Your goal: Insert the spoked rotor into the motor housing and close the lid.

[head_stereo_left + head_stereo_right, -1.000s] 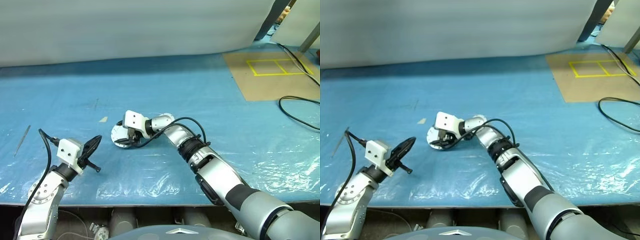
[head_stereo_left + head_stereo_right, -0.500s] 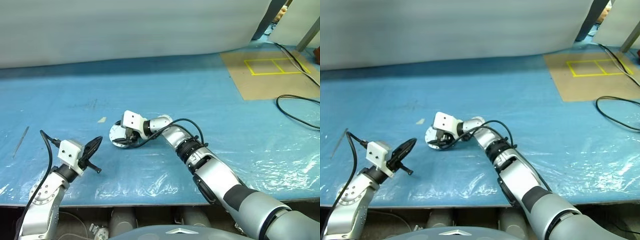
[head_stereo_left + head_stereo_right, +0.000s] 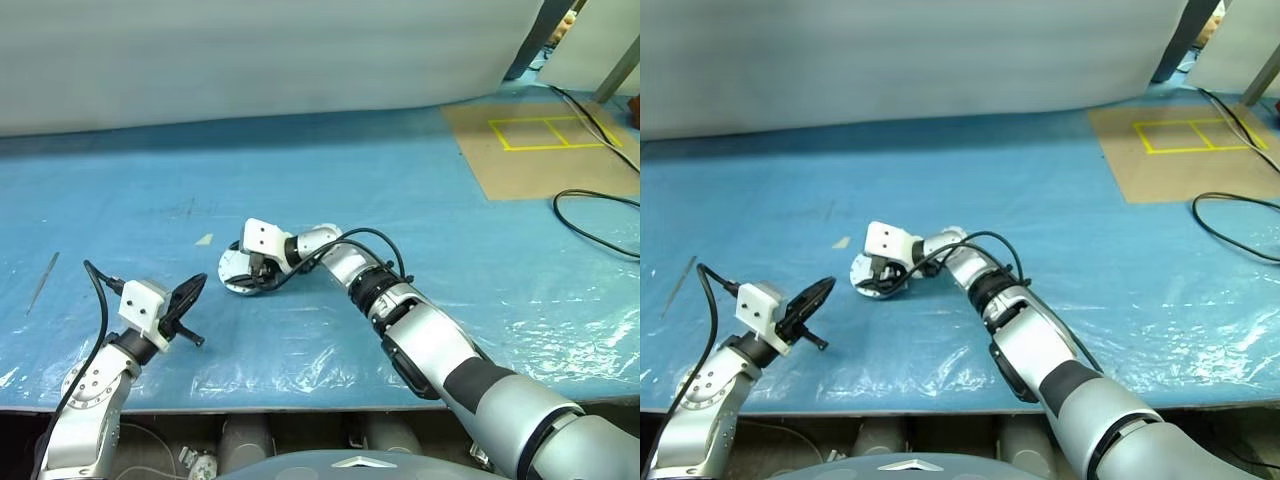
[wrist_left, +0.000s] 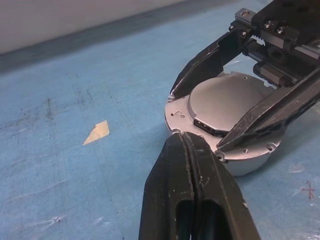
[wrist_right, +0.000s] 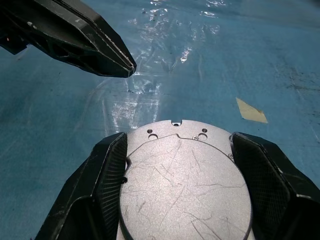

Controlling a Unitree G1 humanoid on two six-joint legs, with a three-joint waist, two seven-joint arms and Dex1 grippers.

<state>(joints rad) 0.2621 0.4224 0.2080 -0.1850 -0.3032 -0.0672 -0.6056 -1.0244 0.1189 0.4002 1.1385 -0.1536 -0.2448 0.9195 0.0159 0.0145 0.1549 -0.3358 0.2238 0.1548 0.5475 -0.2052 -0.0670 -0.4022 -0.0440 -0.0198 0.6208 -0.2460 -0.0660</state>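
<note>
The motor housing [image 3: 236, 270], a short round silver unit with a flat lid [image 4: 227, 97] on top, sits on the blue sheet at centre-left. My right gripper [image 3: 246, 277] reaches in from the right and straddles it. Its two black fingers [image 5: 107, 170] rest against opposite sides of the lidded top [image 5: 182, 185], shut on it. My left gripper [image 3: 188, 295] hovers a short way to the near left. It is shut, holds nothing, and its tip [image 4: 184, 142] points at the housing's rim. The spoked rotor is hidden from view.
A tan tape scrap [image 3: 205, 239] lies just behind and left of the housing. A thin metal tool [image 3: 42, 280] lies at the far left. A cardboard sheet with yellow markings [image 3: 540, 150] and a black cable [image 3: 600, 225] are at the right.
My right arm's elbow and forearm have shifted slightly while its gripper stays on the housing. The left gripper and the housing have not moved.
</note>
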